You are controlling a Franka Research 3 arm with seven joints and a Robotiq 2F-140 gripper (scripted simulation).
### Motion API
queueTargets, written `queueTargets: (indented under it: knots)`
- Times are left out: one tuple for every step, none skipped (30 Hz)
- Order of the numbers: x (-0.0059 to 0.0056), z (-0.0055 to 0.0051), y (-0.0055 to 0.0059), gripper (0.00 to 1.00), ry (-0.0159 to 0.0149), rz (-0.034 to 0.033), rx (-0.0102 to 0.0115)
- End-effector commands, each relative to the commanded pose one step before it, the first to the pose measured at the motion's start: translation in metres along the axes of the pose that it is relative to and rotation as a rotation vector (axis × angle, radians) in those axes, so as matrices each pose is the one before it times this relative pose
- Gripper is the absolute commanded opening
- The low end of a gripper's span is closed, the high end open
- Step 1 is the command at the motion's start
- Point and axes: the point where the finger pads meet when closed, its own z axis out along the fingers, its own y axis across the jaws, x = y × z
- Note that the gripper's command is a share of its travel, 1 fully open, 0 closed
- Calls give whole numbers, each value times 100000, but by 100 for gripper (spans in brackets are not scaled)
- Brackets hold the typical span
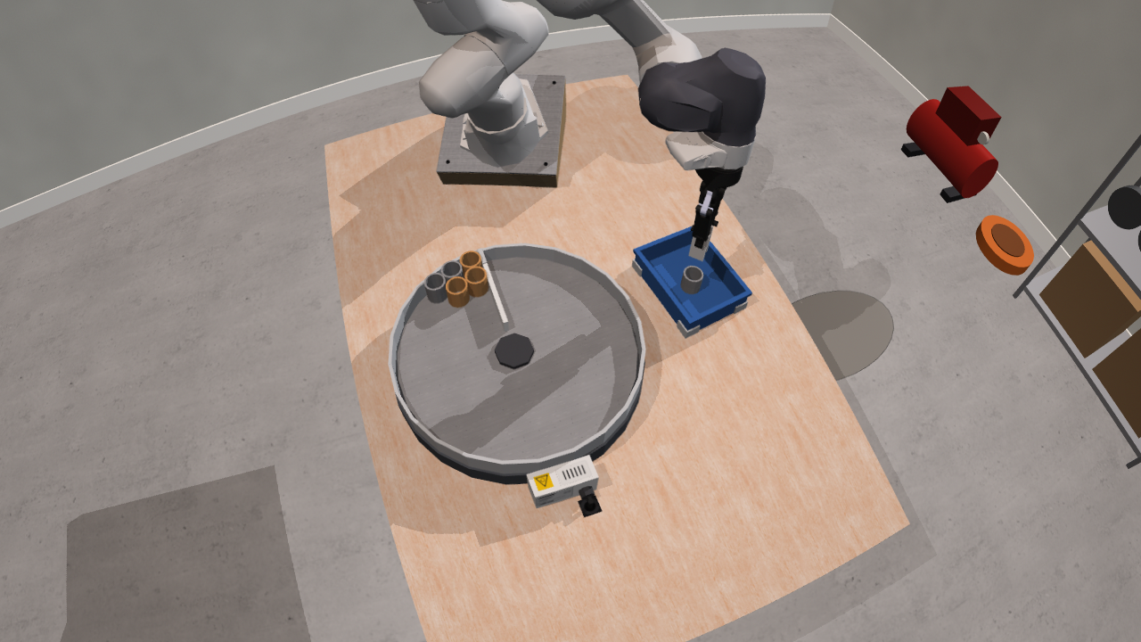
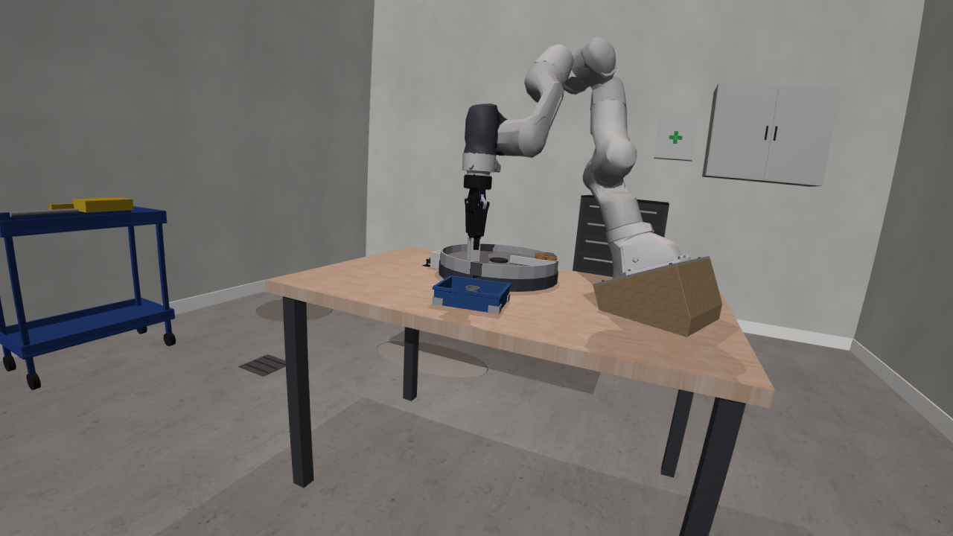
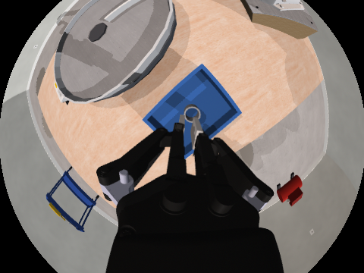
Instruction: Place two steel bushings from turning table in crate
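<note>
The blue crate (image 1: 719, 313) (image 2: 466, 300) (image 3: 218, 100) holds one upright steel bushing (image 1: 692, 288) (image 2: 472, 288) (image 3: 185, 114). My gripper (image 1: 697, 254) (image 2: 473, 257) (image 3: 187, 123) is over the crate, above the bushing and slightly to one side of it. Its fingers stand a narrow gap apart with nothing between them. The turning table (image 1: 479, 382) (image 2: 520, 274) (image 3: 114, 49) carries two grey steel bushings, one by the rim (image 1: 434, 292) and one behind it (image 1: 451, 271). Three copper-coloured bushings (image 1: 456, 296) (image 1: 477, 281) (image 1: 471, 259) stand packed against them.
A white divider bar (image 1: 496, 293) runs inward from the turning table's rim, beside the bushings, towards the dark hub (image 1: 513, 351). The raised rim surrounds the turning table. A white box with a warning label (image 1: 562, 481) sits at its front. The robot's base (image 1: 501, 163) is at the back.
</note>
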Motion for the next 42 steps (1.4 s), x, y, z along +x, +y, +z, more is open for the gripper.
queueTargets:
  knots:
    - [-28,-85,-45,10,5,-602,-4]
    - [0,0,0,10,0,0,0]
    - [0,0,0,10,0,0,0]
    - [0,0,0,10,0,0,0]
    - [0,0,0,10,0,0,0]
    - [0,0,0,10,0,0,0]
    - [0,0,0,10,0,0,0]
    - [0,0,0,10,0,0,0]
    - [0,0,0,10,0,0,0]
    - [0,0,0,10,0,1,0]
    - [0,0,0,10,0,0,0]
    - [0,0,0,10,0,0,0]
    - [0,0,0,10,0,0,0]
    - [0,0,0,10,0,0,0]
    - [0,0,0,10,0,0,0]
    - [0,0,0,10,0,0,0]
    - [0,0,0,10,0,0,0]
    - [0,0,0,10,0,0,0]
    - [0,0,0,10,0,0,0]
    - [0,0,0,10,0,0,0]
    - [0,0,0,10,0,0,0]
    - [0,0,0,10,0,0,0]
    - [0,0,0,10,0,0,0]
    - [0,0,0,10,0,0,0]
    - [0,0,0,10,0,0,0]
    - [0,0,0,10,0,0,0]
    - [0,0,0,10,0,0,0]
    - [0,0,0,10,0,0,0]
    - [0,0,0,10,0,0,0]
    - [0,0,0,10,0,0,0]
    - [0,0,0,10,0,0,0]
    - [0,0,0,10,0,0,0]
    - [0,0,0,10,0,0,0]
    - [0,0,0,10,0,0,0]
    - [0,0,0,10,0,0,0]
    - [0,0,0,10,0,0,0]
    - [0,0,0,28,0,-1,-1]
    - [-1,0,1,28,-1,-5,-10]
    - [-2,-1,2,28,-4,-14,-26]
    - [-3,-2,4,28,-7,-27,-50]
    - [-5,-4,7,28,-11,-43,-82]
    - [0,0,0,28,0,0,0]
